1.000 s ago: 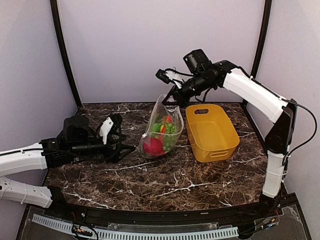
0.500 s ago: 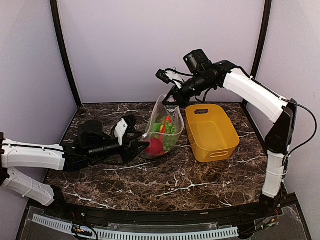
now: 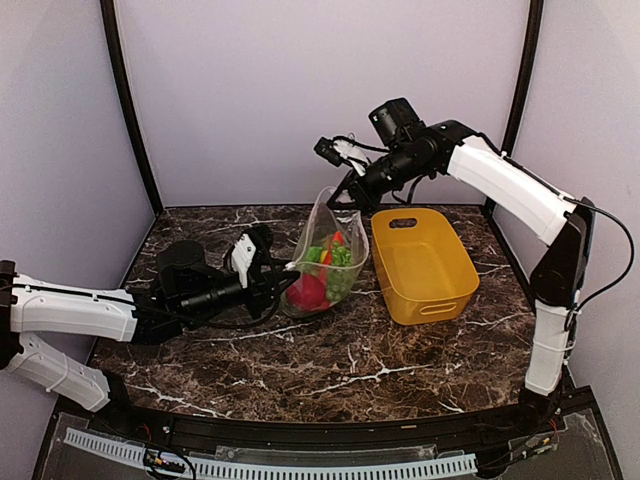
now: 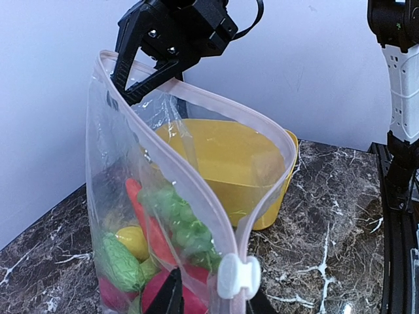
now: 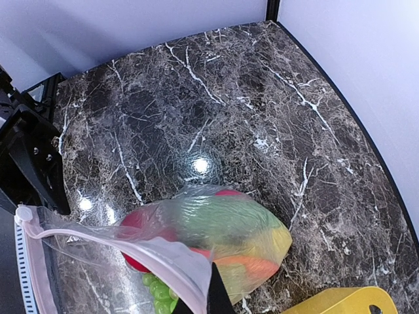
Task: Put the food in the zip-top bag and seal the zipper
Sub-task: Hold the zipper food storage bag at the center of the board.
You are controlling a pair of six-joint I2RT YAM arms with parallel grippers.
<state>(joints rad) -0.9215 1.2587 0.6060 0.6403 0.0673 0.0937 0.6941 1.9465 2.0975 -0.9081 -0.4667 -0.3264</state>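
Left of centre, the left gripper's jaws straddle the zipper's white slider; pinching or not, I cannot tell. Mid-frame, the clear zip-top bag stands on the table, mouth agape, food inside. Above, the right gripper's jaws clamp its rim.

The near stretch of the marble table lies bare, with wide room for either arm. Ahead of my left gripper the zip-top bag stands upright, its zipper and slider between my fingers (no passage forward). My right gripper pinches the bag's top rear corner and blocks that way in from above. The yellow basket closes off the bag's right side, just beside it.
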